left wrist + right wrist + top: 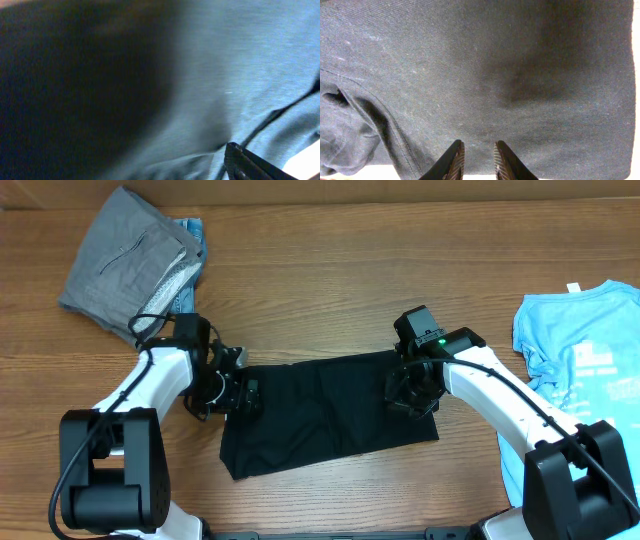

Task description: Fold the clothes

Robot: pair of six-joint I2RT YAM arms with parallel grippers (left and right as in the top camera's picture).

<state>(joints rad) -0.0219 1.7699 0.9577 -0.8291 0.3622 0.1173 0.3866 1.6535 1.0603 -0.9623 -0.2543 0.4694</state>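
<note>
Overhead, I see the black T-shirt (330,415) lying folded on the table (330,280), between my two claws. My left claw (235,392) sits at the shirt's left edge. It is dark against dark cloth, so I cannot tell if it is open or closed. My right claw (412,392) is on the other end of the shirt. The grey clothes (125,260) lie in a heap behind the left claw, well apart from the shirt. The light-blue T-shirt (585,370) lies out past the right claw, off to its right side.

Left wrist: the picture is blurry. Cloth fills it, and I see only one finger (247,162) low in the corner. I cannot tell how this claw stands.

Right wrist: black cloth (485,65) fills the view ahead of the claw. Its two fingertips (455,160) are a little apart, with a thin gap. I cannot tell if they pinch any cloth. A seam (385,120) runs down to the left of them.
</note>
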